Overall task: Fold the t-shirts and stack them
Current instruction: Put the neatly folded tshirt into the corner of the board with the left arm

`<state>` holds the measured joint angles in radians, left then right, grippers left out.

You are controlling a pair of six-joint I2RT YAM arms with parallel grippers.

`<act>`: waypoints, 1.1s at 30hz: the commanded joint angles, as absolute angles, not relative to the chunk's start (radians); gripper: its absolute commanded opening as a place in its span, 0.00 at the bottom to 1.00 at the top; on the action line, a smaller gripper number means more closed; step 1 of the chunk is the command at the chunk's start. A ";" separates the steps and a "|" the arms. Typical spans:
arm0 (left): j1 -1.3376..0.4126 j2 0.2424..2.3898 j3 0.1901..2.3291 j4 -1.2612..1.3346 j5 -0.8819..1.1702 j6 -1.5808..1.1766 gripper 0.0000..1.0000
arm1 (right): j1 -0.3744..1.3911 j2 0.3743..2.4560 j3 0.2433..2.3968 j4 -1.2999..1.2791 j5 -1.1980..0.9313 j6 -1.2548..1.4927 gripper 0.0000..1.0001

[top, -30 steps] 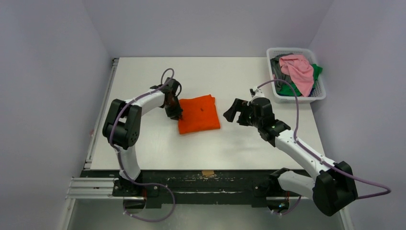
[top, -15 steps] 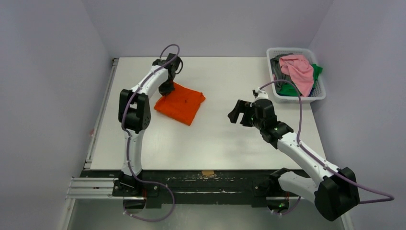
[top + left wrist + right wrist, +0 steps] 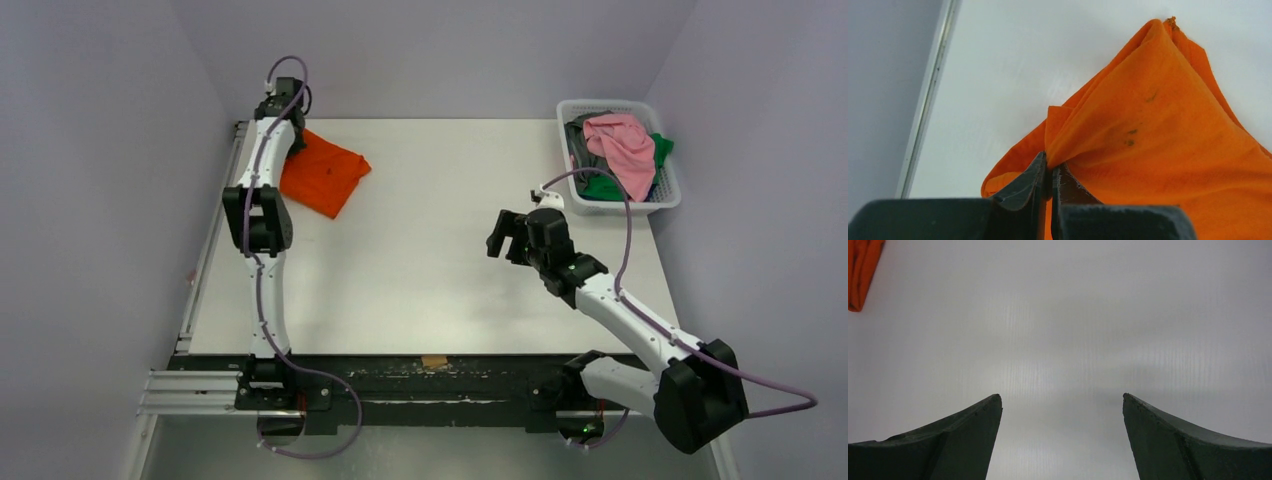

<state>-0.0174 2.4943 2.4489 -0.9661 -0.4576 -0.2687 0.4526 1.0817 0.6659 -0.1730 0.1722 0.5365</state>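
Note:
A folded bright orange t-shirt (image 3: 324,174) with small dark specks lies at the table's far left corner. My left gripper (image 3: 292,135) is stretched out to that corner and is shut on the shirt's corner; in the left wrist view the gripper (image 3: 1051,167) pinches a fold of the orange t-shirt (image 3: 1158,130). My right gripper (image 3: 503,236) hovers open over bare table right of centre, nothing between its fingers (image 3: 968,430). The orange t-shirt (image 3: 862,270) shows only as a sliver at the right wrist view's top left. Pink (image 3: 622,145), green (image 3: 603,187) and grey (image 3: 587,150) t-shirts lie heaped in the basket.
A white slotted basket (image 3: 671,190) stands at the far right corner of the table (image 3: 430,290). A metal rail (image 3: 222,200) runs along the table's left edge, close to the orange shirt. Grey walls enclose the table on three sides.
My left arm has dragged the orange t-shirt from the table's middle to the far left corner, its jaws closing on the cloth. The right gripper shifted slightly right and stayed open.

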 commanded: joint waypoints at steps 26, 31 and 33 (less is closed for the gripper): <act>0.220 2.454 2.536 -0.776 -0.471 -0.316 0.92 | 0.451 1.105 0.713 -0.215 0.269 0.519 0.89; 0.206 2.312 2.527 -0.803 -0.453 -0.316 1.00 | 0.451 1.091 0.714 -0.223 0.287 0.531 0.91; 0.186 2.246 2.513 -0.810 -0.401 -0.308 1.00 | 0.451 1.077 0.712 -0.227 0.301 0.539 0.92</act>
<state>0.2134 2.4695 2.5050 -0.8158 -0.4213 -0.3065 0.4526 1.1225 0.6697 -0.2256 0.2508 0.5236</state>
